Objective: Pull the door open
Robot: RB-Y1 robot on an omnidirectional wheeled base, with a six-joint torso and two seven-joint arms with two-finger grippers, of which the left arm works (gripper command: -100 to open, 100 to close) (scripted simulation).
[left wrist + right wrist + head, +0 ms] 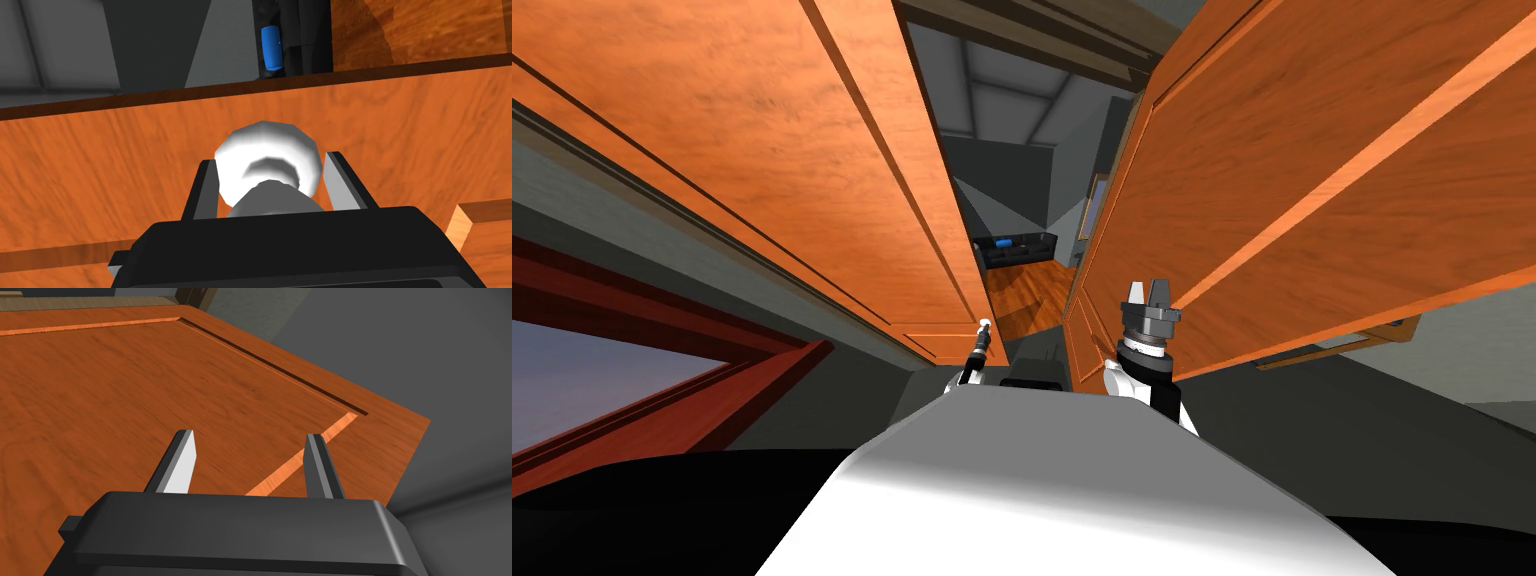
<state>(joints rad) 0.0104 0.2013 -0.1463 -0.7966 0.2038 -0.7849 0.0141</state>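
Left pincer [270, 162] is open around the white knob [267, 150] of the orange wooden door [125, 165], right by the door's edge. Past that edge there's a dark sofa [305, 35] with a blue roll [272, 47] on it. Right pincer [250, 435] is spread, close to the other orange door panel [125, 388].

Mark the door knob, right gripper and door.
door knob [267, 150]: left wrist view, rounded white head.
right gripper [250, 434]: right wrist view, midway between fingertips.
door [100, 165]: left wrist view, orange face.
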